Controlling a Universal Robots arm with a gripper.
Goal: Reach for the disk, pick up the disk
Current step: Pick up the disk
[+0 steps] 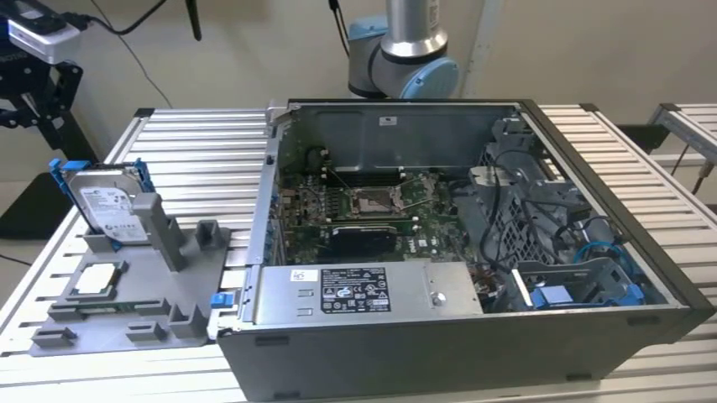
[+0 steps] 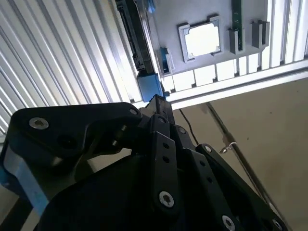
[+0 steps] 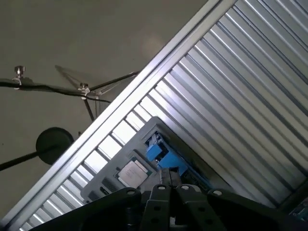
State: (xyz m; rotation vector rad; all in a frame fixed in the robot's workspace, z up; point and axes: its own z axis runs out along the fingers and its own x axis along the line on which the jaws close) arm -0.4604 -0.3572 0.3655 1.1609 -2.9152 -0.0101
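Disk [image 1: 107,201]: silver, white label, blue rails.
Axis: on edge, long side upright, ahead of the pincer [image 3: 169,177].
Pincer: closed, empty.

The holder [image 1: 112,329] sits at the computer case's [image 1: 448,361] nine o'clock (exterior view); the disk [image 1: 107,203] stands in it, chip [image 1: 97,278] at its six o'clock.

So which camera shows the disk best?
The exterior view: the disk stands upright in a grey holder on the exterior view's left, with its label and blue rails plain to see. Both wrist views catch it edge-on, showing mostly a blue rail.
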